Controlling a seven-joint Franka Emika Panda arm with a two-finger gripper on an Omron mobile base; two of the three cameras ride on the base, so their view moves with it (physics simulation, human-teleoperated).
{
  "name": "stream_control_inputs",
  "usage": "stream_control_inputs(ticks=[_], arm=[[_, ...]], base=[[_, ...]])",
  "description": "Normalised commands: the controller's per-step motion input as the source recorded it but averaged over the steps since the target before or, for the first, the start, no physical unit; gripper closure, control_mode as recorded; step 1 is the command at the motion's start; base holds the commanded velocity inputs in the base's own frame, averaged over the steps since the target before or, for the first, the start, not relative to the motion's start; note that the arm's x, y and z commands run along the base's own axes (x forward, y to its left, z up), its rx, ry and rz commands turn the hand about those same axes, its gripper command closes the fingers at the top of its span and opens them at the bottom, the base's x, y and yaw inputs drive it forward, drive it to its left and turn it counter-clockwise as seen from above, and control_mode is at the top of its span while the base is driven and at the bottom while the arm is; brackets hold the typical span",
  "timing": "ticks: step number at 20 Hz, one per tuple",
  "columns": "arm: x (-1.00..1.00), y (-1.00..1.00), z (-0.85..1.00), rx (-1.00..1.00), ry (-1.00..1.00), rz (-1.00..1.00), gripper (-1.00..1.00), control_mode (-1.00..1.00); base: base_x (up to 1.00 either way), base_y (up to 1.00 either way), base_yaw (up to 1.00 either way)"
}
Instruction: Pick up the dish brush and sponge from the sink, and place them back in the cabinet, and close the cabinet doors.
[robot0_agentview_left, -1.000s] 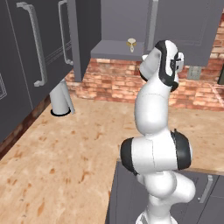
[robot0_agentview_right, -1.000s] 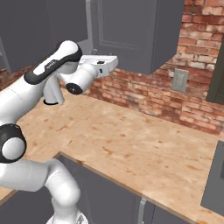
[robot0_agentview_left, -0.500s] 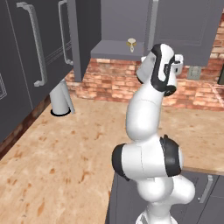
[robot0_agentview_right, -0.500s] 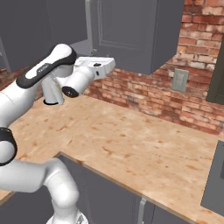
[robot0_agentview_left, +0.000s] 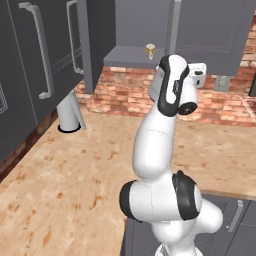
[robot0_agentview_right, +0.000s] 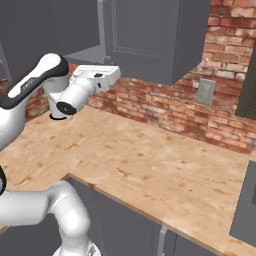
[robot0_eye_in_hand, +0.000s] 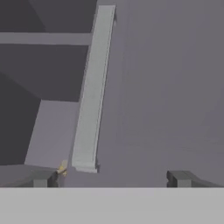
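Your hand, released with nothing between its wide-set tips, is raised close before the open cabinet, where the dish brush lies on the shelf just off one fingertip; the sponge cannot be made out. From here the likely fault is a glancing push: the pale handle of an ajar cabinet door stands ahead of the hand, a little to the left, so if you drive forward you may strike that handle or nudge the brush rather than swing the panel shut. Below the hand lies the bare countertop, with a grey cylinder well off to the side.
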Motion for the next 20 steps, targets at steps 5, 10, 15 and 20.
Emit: stream_control_inputs(ticks=[5, 10, 15, 20], arm=[[-0.33, 0.32, 0.27, 0.0, 0.01, 0.0, -1.0, -1.0], [-0.45, 0.39, 0.24, 0.0, 0.06, -0.02, -1.0, -1.0], [-0.48, 0.43, 0.2, 0.02, 0.09, -0.02, -1.0, -1.0], [-0.41, 0.4, 0.2, 0.02, 0.08, 0.0, -1.0, -1.0]], base=[[0.0, 0.0, 0.0], [0.0, 0.0, 0.0], [0.0, 0.0, 0.0], [0.0, 0.0, 0.0]])
